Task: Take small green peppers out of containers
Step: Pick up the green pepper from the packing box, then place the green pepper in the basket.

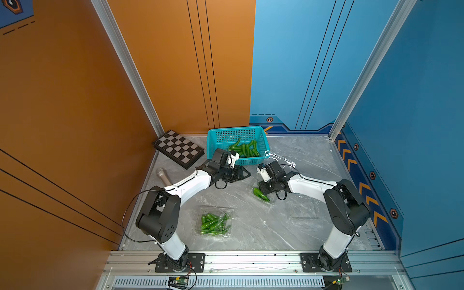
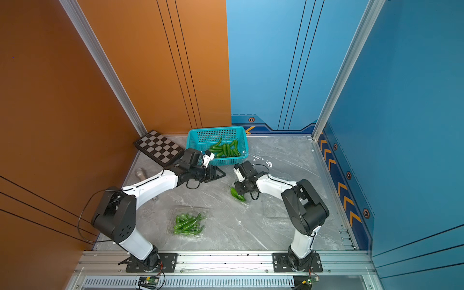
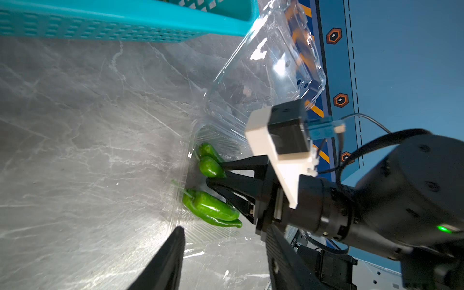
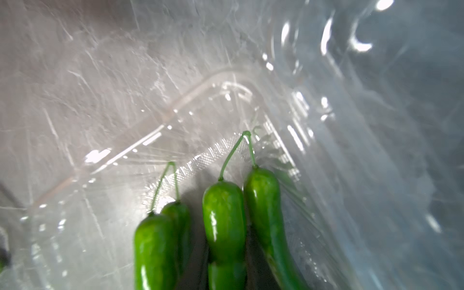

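Both top views hang high above the near edge of the grey marbled tabletop [image 1: 251, 233]. They look steeply down and forward at the orange wall panel [image 1: 175, 62] and blue wall panel [image 1: 288, 62] behind it, from far enough off to hold both arms whole. They share almost everything (the scene only sits shifted sideways between them), the teal perforated plastic basket [image 2: 216, 129] included. The left wrist camera sits low and close over the table, facing the open clear plastic clamshell container [image 3: 263, 75] and the right gripper [image 3: 214, 172] at it. The right wrist camera looks into that same container from very near, at glossy green peppers [image 4: 223, 218] that the left wrist view also shows.
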### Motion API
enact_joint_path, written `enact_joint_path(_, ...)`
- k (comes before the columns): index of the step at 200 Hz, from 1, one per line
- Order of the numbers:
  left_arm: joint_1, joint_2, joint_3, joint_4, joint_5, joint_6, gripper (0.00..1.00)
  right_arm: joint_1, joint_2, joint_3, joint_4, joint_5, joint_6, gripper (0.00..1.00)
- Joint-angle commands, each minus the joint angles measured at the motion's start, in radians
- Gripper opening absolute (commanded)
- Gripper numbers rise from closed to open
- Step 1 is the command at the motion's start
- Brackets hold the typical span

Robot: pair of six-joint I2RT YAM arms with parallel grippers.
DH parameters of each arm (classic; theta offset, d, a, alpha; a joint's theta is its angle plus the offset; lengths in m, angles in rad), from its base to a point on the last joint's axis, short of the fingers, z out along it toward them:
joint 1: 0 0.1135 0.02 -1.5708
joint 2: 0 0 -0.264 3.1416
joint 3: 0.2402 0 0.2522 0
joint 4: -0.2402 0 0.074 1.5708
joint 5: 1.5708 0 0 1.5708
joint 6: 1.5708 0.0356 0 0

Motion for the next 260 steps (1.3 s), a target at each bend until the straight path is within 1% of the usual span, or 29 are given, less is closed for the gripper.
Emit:
enact_joint_path(1,0.016,-0.006,-0.004,-0.015,-0.012,0.015,0.54,0.008,-0.084,0.008,-0.033,0.025,-0.014,0.04)
enact_joint_path(54,0.024,-0.001,0.008,-0.015,-0.011,0.014,0.54,0.005,-0.160,0.009,-0.057,0.053,-0.013,0.03)
enact_joint_path(113,0.028,-0.001,0.005,-0.015,-0.018,0.013,0.54,-0.004,-0.205,0.064,-0.060,0.049,-0.019,0.04)
enact_joint_path(171,0.027,0.018,0.018,-0.015,-0.015,0.014,0.54,-0.019,-0.151,0.200,-0.053,0.035,-0.057,0.04)
enact_joint_path(193,0.027,0.022,0.026,-0.015,-0.013,0.015,0.54,-0.033,-0.090,0.286,-0.038,0.021,-0.081,0.04)
enact_joint_path(220,0.025,0.019,0.026,-0.015,-0.007,0.014,0.54,-0.075,0.047,0.440,-0.031,-0.025,-0.096,0.04)
enact_joint_path(233,0.024,0.013,0.020,-0.015,-0.004,0.013,0.54,-0.096,0.140,0.526,-0.017,-0.045,-0.092,0.05)
enact_joint_path(247,0.025,0.006,0.012,-0.016,-0.006,0.013,0.54,-0.118,0.251,0.647,-0.013,-0.051,-0.082,0.05)
enact_joint_path(258,0.027,-0.002,0.005,-0.021,-0.006,0.014,0.54,-0.137,0.331,0.743,-0.018,-0.077,-0.070,0.06)
enact_joint_path(260,0.027,-0.004,0.006,-0.022,-0.006,0.014,0.54,-0.141,0.363,0.767,-0.018,-0.081,-0.068,0.06)
